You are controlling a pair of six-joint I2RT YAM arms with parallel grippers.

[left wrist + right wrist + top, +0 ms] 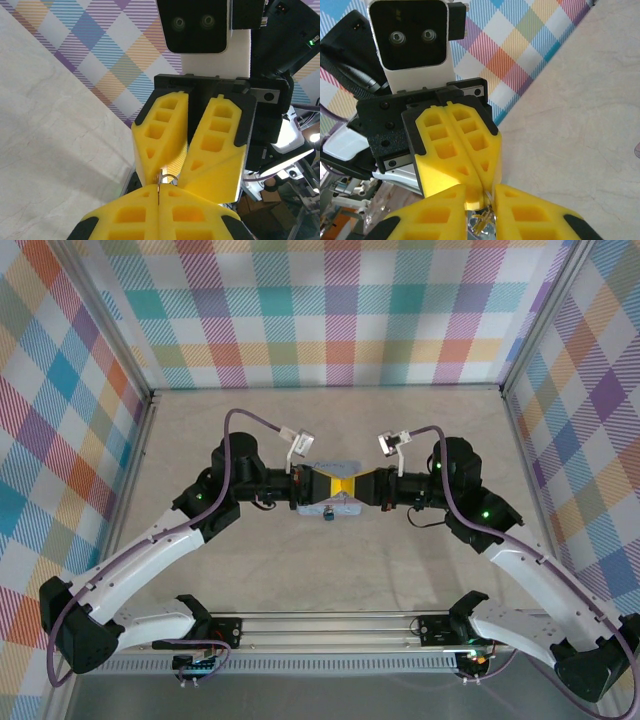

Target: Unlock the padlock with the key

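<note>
Top external view has the two arms reaching in from either side and meeting tip to tip over the middle of the pale, marble-patterned table [250, 570], the left gripper [338, 486] and the right gripper [354, 486] forming one yellow hourglass shape. Under that meeting point lies a pale blue rectangular tin [330, 464]. The tiny blue-teal padlock [328, 512] sits just beside the tin's near edge, a little toward the arm bases and apart from both sets of fingers; it is too small here to tell how it lies. From the left wrist, the left gripper [158, 187] is clenched, its two yellow fingers pressed flat together. A thin brass-yellow metal key [159, 176] stands out of the seam at their tips, and a small silver wire ring [170, 177] loops just beside it. Facing it, the right gripper [170, 175] has its fingers in a narrow V with the ring in the gap. From the right wrist, the left gripper [472, 197] comes down shut from above, and the key [482, 220] shows between the fingers of the right gripper [480, 192], whose jaws stand slightly apart on either side of it. They are not yet pressing on the key.
</note>
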